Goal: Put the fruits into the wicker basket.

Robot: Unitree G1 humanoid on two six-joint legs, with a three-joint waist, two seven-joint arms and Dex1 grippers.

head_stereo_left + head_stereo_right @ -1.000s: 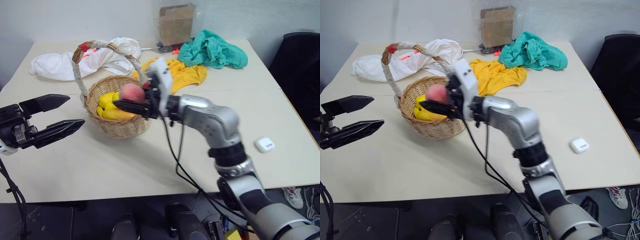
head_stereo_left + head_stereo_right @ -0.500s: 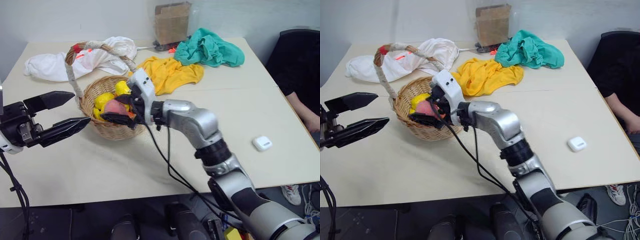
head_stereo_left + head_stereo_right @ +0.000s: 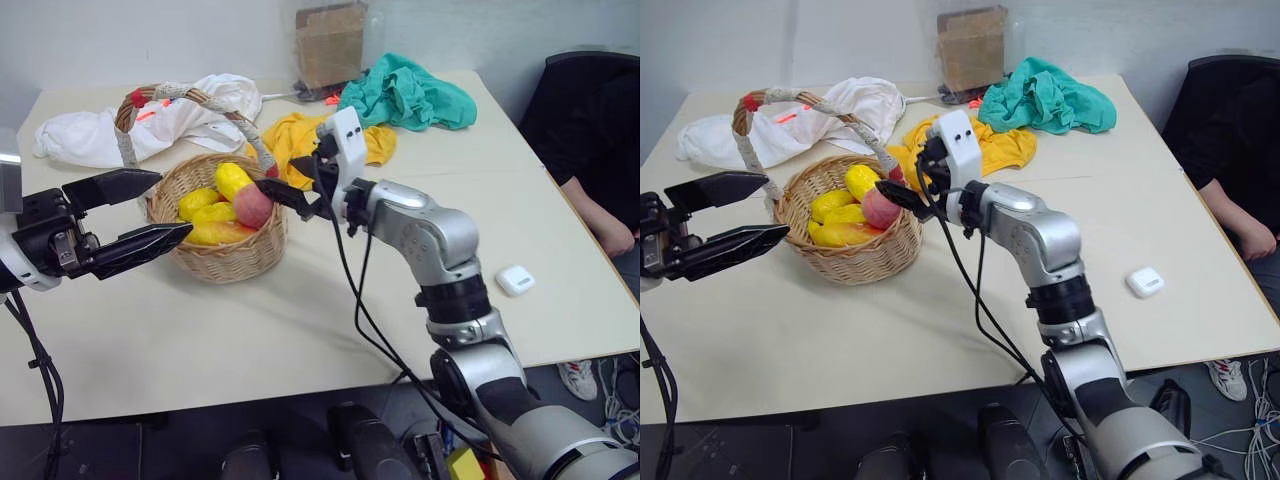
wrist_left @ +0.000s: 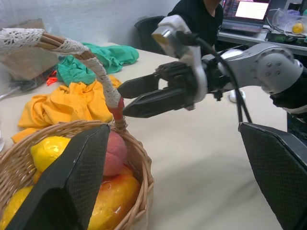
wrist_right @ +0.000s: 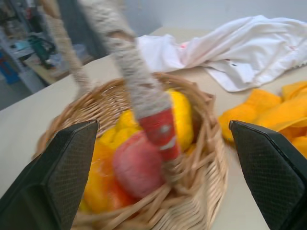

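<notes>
Wicker basket (image 3: 215, 262): on the table (image 3: 250, 330), near its left side.
Fruits (image 3: 228, 205): inside the basket, peach (image 3: 254, 205) among yellow ones.
Right gripper (image 3: 278, 192): fingers apart, empty, at the basket's rim.
Left gripper (image 3: 145, 213): fingers spread wide, empty, left of the basket.

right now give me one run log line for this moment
peach: in basket | right end effector: open, empty, by basket rim | left end effector: open, empty | table: no fruit seen
</notes>
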